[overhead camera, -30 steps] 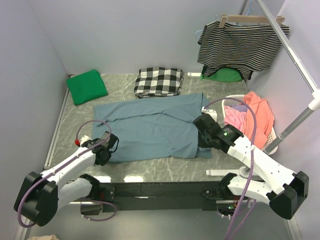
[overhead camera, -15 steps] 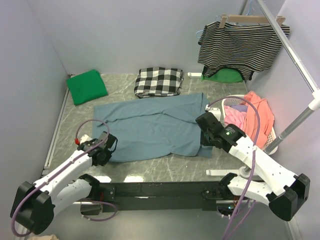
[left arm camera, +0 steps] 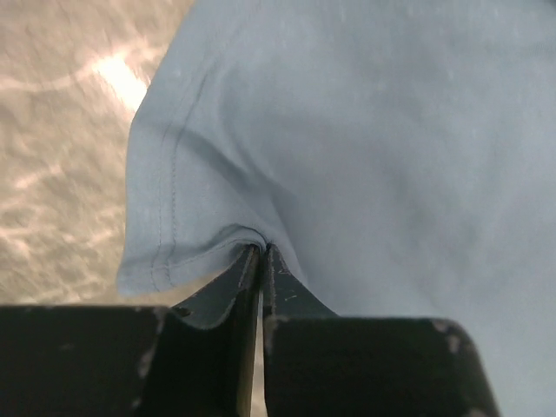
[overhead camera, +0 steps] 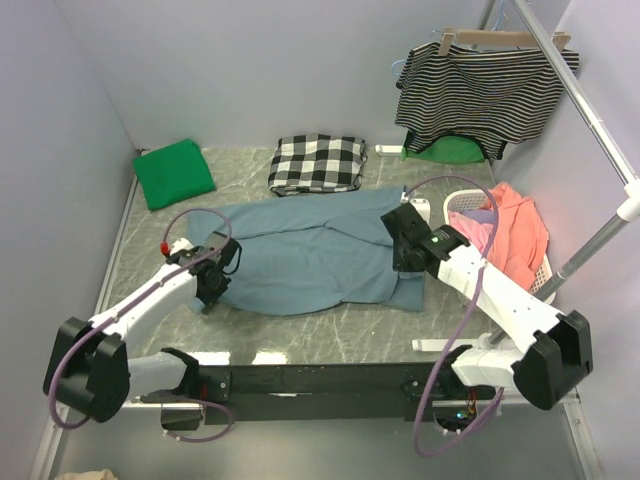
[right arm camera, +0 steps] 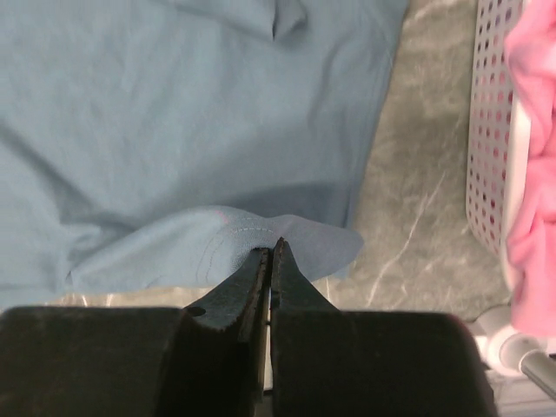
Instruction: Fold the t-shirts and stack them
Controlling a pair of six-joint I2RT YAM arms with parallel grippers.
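Slate-blue t-shirt (overhead camera: 310, 258), left tool (left arm camera: 261, 250) pinching hem, right tool (right arm camera: 271, 247) pinching corner

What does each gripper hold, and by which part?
The slate-blue t-shirt: left gripper pinches its near-left hemmed edge, right gripper its near-right hemmed corner.

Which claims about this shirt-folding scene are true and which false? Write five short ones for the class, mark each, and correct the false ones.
1. The left end effector is shut on the slate-blue t-shirt. True.
2. The right end effector hangs open, holding nothing. False: it is shut on that shirt's edge.
3. The green t-shirt lies at the far left corner of the table. True.
4. The striped top lies flat on the table. False: it hangs on a hanger at the far right.
5. The checked cloth touches the green t-shirt. False: they lie apart.
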